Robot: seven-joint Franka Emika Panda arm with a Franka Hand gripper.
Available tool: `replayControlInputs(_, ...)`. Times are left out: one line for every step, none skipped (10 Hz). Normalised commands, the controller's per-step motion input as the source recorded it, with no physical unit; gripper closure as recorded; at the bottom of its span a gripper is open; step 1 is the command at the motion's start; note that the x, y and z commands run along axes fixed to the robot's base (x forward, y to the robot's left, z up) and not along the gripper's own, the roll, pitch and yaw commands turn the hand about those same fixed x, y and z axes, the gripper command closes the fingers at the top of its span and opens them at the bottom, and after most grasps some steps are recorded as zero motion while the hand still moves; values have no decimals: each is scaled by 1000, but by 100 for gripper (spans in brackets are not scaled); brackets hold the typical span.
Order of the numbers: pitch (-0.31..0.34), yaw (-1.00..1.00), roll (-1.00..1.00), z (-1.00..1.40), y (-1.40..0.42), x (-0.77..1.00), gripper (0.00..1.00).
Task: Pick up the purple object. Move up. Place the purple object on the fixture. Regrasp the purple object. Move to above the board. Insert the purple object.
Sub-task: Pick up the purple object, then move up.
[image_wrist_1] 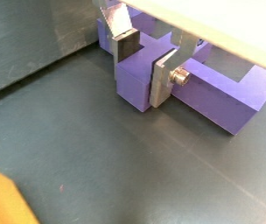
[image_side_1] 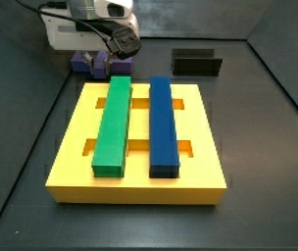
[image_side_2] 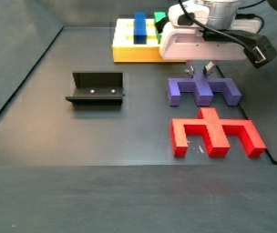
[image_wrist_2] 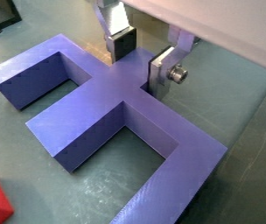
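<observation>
I have the hand lowered directly over the purple piece, which lies flat on the floor beside the red block, its fingers clamped on the centre tab.

- The purple object looks like matt plastic, smooth-faced with sharp edges.
- The claw, low over the purple object, has flat fingers of brushed silver metal with dark pads.
- The table is dull dark grey, faintly scuffed.
- The board is smooth yellow, slightly shiny.
- The fixture is matt black.
</observation>
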Motion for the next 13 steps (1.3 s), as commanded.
replayControlInputs(0,0,0,0,0,0,100)
replayControlInputs(0,0,0,0,0,0,100)
replayControlInputs(0,0,0,0,0,0,100)
replayControlInputs(0,0,0,0,0,0,100)
replayControlInputs(0,0,0,0,0,0,100)
replayControlInputs(0,0,0,0,0,0,100)
replayControlInputs(0,0,0,0,0,0,100)
replayControlInputs(0,0,0,0,0,0,100)
replayControlInputs(0,0,0,0,0,0,100)
replayControlInputs(0,0,0,833,0,0,100)
replayControlInputs(17,-36,-1,816,-20,-42,100)
replayControlInputs(60,-36,-30,576,-29,-95,100)
replayControlInputs(56,-21,-55,394,-17,-72,100)
